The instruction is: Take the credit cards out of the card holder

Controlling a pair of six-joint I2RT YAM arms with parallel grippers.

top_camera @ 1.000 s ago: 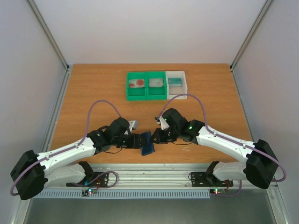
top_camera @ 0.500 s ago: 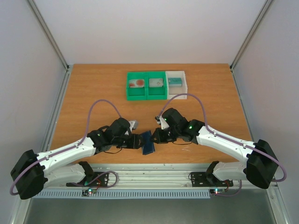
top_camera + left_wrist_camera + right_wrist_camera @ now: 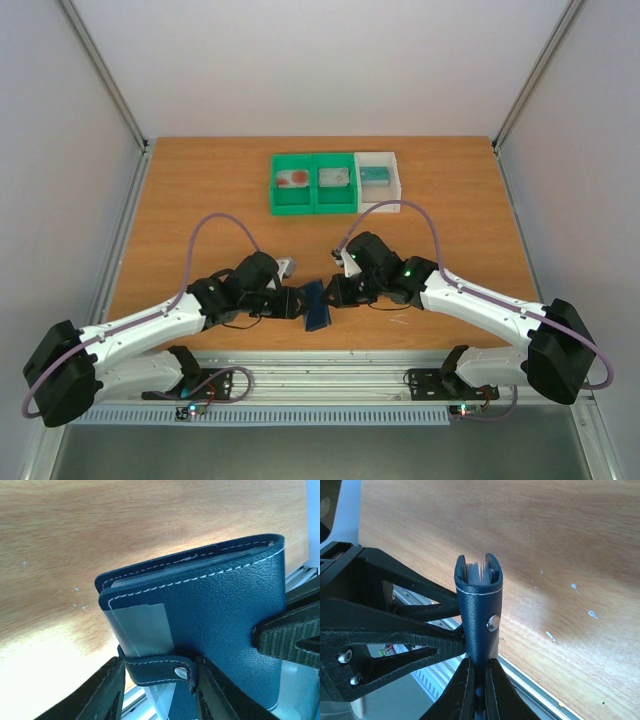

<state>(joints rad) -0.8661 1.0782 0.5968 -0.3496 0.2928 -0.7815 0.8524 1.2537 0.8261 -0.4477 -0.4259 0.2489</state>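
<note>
The dark blue card holder (image 3: 316,305) hangs folded above the table's near edge, between both grippers. My right gripper (image 3: 333,293) is shut on its snap-button edge (image 3: 479,665). My left gripper (image 3: 297,302) has its jaws closing around the strap end (image 3: 157,667). A clear sleeve (image 3: 142,625) shows under the strap, and thin sleeve or card edges (image 3: 479,571) show at the holder's (image 3: 479,615) open top. A pale card with a red blotch (image 3: 293,179) lies in a green bin. A teal card (image 3: 375,174) lies in the white bin.
Two joined green bins (image 3: 313,205) and a white bin (image 3: 396,180) stand at the table's back middle, and the second green bin holds a greyish card (image 3: 332,177). The metal rail (image 3: 320,375) runs just below the held holder. Bare wood (image 3: 200,200) lies left and right.
The left jaws have narrowed around the holder's strap end. The holder and the right gripper have barely moved.
</note>
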